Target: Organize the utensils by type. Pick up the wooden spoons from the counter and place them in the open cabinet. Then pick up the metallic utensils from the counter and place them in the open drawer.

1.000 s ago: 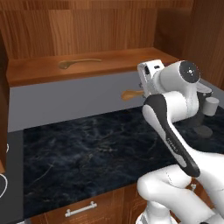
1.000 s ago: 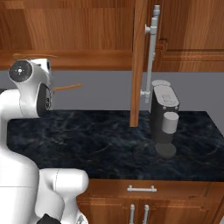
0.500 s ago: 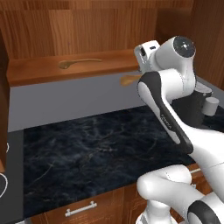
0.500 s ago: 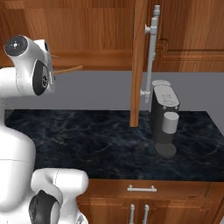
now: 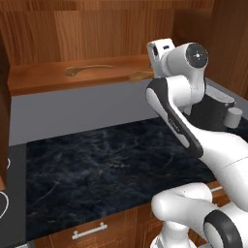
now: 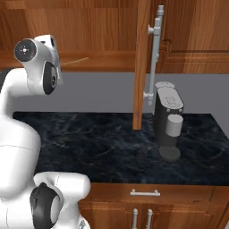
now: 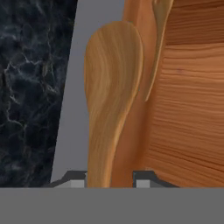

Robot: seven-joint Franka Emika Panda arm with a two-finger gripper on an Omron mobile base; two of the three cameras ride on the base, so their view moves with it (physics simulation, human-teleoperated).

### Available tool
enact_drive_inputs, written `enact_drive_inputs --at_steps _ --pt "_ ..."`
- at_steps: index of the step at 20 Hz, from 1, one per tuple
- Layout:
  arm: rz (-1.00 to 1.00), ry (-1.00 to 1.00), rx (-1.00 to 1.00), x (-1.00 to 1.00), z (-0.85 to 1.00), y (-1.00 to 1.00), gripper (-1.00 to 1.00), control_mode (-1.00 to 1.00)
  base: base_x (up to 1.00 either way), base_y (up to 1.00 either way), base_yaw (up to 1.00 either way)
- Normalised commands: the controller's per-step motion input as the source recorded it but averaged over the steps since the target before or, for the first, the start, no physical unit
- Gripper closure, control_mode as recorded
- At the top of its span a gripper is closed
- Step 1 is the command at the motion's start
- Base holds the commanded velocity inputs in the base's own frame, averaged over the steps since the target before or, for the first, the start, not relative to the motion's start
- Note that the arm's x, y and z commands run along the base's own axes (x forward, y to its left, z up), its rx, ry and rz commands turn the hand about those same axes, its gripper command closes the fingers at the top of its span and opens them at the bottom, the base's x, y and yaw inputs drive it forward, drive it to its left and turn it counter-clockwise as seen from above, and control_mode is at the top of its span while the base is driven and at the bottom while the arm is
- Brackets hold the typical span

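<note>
My gripper (image 7: 109, 181) is shut on the handle of a wooden spoon (image 7: 111, 100), whose bowl points away from the hand. In the left base view the gripper (image 5: 151, 73) is raised to the level of the open cabinet's shelf (image 5: 43, 82). The held spoon's bowl (image 5: 140, 75) hangs at the shelf's front edge. From the right, the held spoon (image 6: 74, 61) sticks out of the hand toward the cabinet. A second wooden spoon (image 5: 89, 69) lies flat on the shelf further left and also shows past the held one (image 7: 159, 26). The metallic utensils and the open drawer are out of view.
The open cabinet door (image 6: 142, 67) with its long metal handle stands out over the dark marble counter (image 5: 97, 164). A black coffee machine (image 6: 167, 118) sits on the counter to the right. Closed drawers and doors run below the counter's front edge.
The arm has lifted the held spoon from below the shelf up to shelf height and swung it toward the cabinet. The grip has stayed the same.
</note>
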Motion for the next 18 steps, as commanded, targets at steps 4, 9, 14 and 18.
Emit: enact_drive_inputs --at_steps 4,9,14,18 --pt "-0.02 0.02 0.06 0.67 0.10 -0.01 1.00 -1.00 0.00 0.00 0.00" --pt "0.00 0.06 0.06 0.63 0.10 0.00 1.00 -1.00 0.00 0.00 0.00" --pt "0.00 0.01 0.01 0.65 0.01 -0.04 1.00 -1.00 0.00 0.00 0.00" --pt "0.00 0.00 0.01 0.66 0.00 -0.01 1.00 -1.00 0.00 0.00 0.00"
